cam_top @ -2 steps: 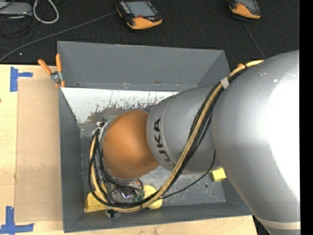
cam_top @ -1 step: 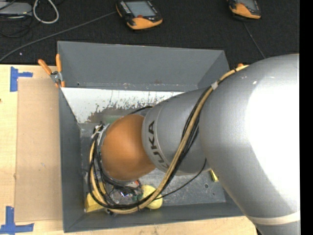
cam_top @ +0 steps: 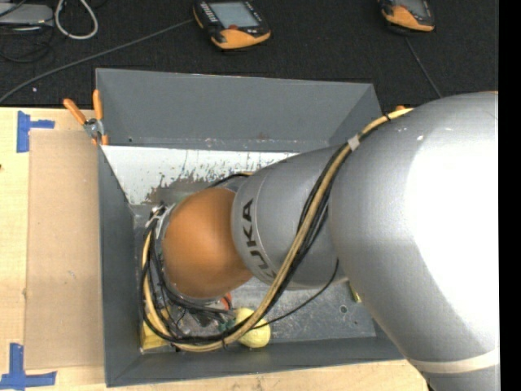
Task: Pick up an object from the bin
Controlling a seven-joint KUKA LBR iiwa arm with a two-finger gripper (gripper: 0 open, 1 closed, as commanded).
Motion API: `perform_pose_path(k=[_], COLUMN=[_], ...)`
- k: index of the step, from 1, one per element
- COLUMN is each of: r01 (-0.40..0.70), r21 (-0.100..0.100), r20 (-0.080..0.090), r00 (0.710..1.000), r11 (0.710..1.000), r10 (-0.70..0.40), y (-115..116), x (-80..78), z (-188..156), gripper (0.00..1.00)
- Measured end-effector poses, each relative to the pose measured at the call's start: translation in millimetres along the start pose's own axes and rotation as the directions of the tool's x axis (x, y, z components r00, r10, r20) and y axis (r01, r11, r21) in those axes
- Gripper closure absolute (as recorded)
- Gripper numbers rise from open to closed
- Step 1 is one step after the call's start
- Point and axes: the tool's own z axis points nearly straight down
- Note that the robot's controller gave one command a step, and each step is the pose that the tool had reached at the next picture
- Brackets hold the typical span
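Observation:
My gripper's dark body shows just under the arm's orange cover, low over the bin's front left part and wrapped in cables. A pale yellow ball lies against the front wall, just right of the gripper. A flat yellow thing lies in the front left corner, partly under the cables. A small orange-red piece peeks out between the gripper and the ball. Whatever lies directly beneath the gripper is hidden.
The arm reaches in from the right and covers most of the bin floor. Bare scratched floor shows behind the orange cover, toward the back wall, and in a strip at the front right. The front and left walls stand close to the gripper.

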Motion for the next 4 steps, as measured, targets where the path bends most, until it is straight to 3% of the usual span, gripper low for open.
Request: perform_pose_path(k=[2, 4], r01=[-0.001, -0.003], r21=[-0.001, -0.001], r20=[-0.006, -0.002], r00=[1.000, 1.000], r11=[1.000, 1.000], r10=[0.001, 0.003], y=[0, 1], x=[1.8, 0.9], z=[-10, -42], gripper=[1.00, 1.00])
